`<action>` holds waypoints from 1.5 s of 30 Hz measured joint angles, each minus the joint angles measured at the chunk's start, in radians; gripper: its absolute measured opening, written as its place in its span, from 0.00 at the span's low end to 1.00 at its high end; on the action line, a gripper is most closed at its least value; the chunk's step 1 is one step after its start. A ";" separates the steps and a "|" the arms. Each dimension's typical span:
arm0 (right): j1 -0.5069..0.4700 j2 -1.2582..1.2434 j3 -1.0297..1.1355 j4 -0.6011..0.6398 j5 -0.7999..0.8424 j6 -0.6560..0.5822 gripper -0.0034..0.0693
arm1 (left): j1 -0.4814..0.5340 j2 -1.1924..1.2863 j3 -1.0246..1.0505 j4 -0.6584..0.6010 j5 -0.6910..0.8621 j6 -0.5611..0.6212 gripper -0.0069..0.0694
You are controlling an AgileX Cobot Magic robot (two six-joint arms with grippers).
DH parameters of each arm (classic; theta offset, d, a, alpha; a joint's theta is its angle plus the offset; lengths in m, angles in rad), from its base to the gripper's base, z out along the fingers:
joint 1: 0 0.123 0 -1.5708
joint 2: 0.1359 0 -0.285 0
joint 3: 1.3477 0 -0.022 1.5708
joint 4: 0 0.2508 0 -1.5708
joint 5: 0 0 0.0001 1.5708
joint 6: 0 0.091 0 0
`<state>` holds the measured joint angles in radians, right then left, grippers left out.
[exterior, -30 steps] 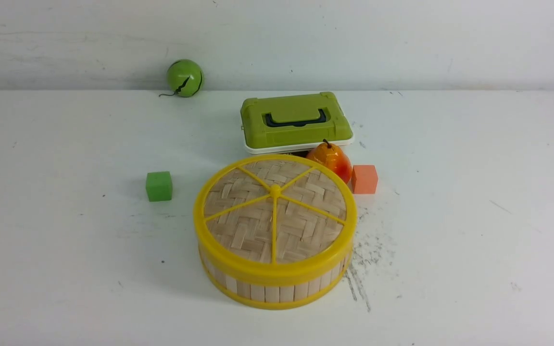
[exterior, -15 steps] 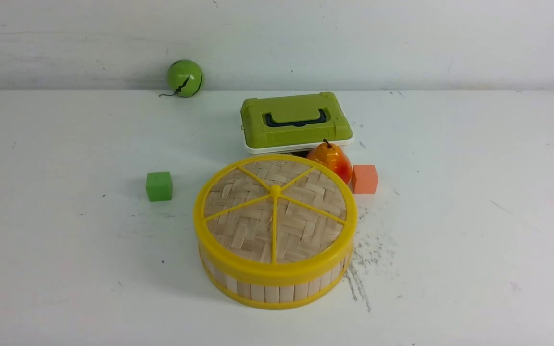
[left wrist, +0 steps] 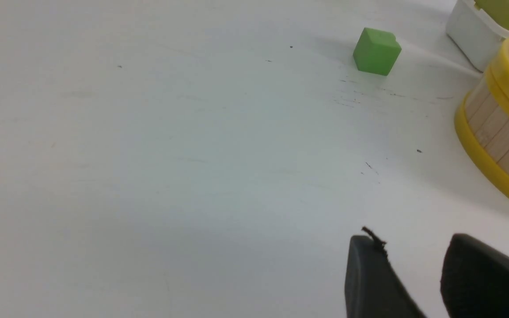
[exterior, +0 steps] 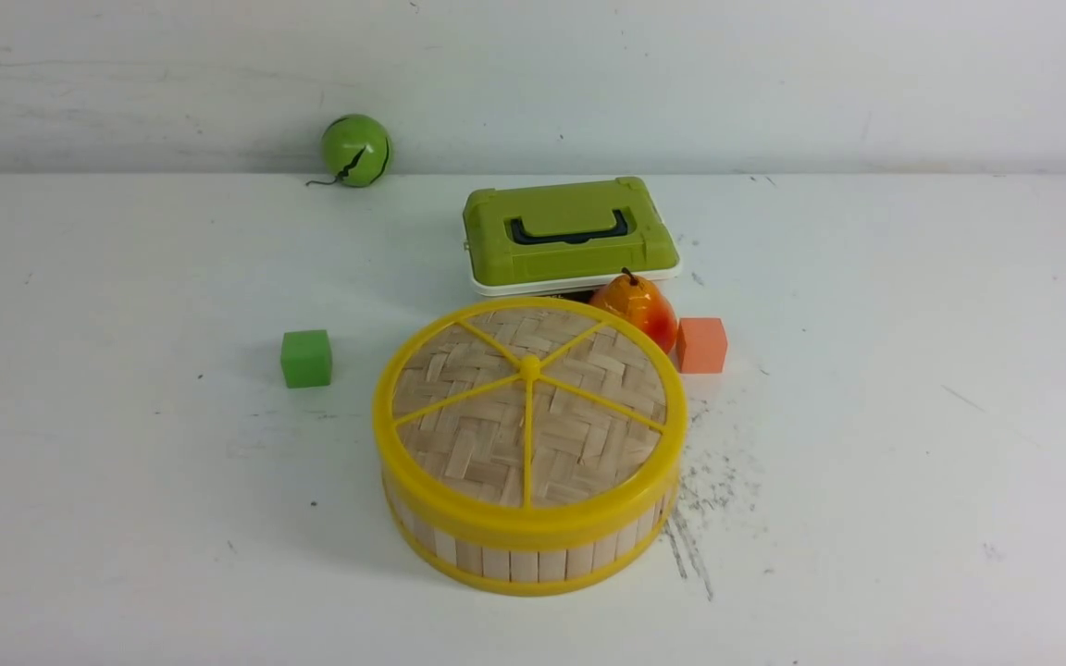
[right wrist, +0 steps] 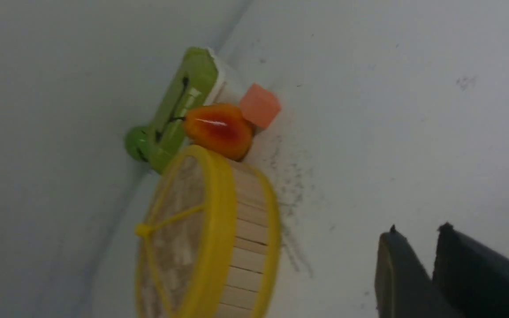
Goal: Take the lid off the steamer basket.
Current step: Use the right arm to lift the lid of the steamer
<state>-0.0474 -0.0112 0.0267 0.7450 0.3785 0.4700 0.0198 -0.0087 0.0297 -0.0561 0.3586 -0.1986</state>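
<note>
Black right gripper (right wrist: 419,230), narrowly parted, holds nothing; left gripper (left wrist: 413,239), wider, is empty too. Woven bamboo lid (exterior: 529,407) with yellow rim sits on the wooden-slat steamer basket (exterior: 524,561) on the white worktop (exterior: 912,462); orange pear (exterior: 637,307) just beside at one o'clock, green rectangular box (exterior: 570,231) at twelve.

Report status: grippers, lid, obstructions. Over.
Left gripper open, empty. Right gripper open, empty. Lid seated on steamer basket, untouched. Pear close behind basket's far rim.
</note>
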 joint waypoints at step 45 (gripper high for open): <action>0.441 1.339 -1.545 -0.520 0.877 -0.917 0.04 | 0.000 0.000 0.000 0.000 0.004 0.000 0.40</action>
<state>0.3937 1.3281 -1.5187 0.2252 1.2551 -0.4467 0.0198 -0.0087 0.0297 -0.0561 0.3625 -0.1986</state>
